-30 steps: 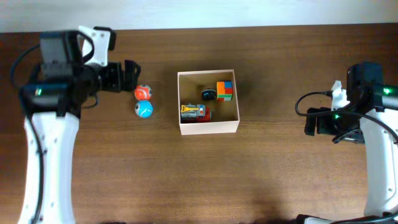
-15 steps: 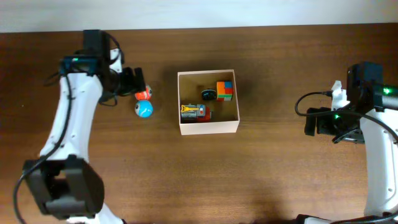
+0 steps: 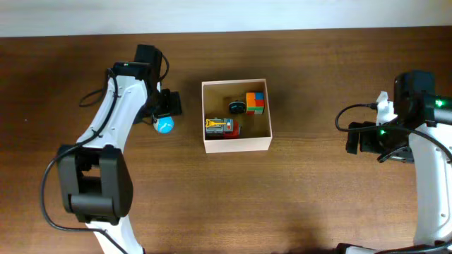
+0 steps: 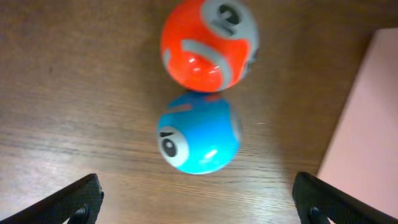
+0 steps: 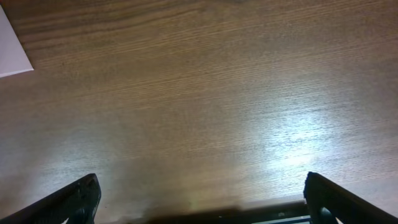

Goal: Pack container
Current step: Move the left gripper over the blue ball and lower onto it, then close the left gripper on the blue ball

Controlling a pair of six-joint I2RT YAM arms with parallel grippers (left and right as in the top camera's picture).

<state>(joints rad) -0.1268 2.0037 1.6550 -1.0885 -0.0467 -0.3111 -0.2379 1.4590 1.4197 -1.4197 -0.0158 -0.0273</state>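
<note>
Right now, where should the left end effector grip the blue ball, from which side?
Likely across its middle, from above. The blue ball is round; the orange ball crowds only its far side, leaving both flanks free for the open left end effector.

Container (image 3: pixel 238 144): square, shallow, open-topped box w/ white walls & tan floor. Sat flat & upright approx. mid-table (image 3: pixel 311 197), sides nearly parallel to table edge. Partly filled; bare floor showed at lower right in overhead view.
</note>
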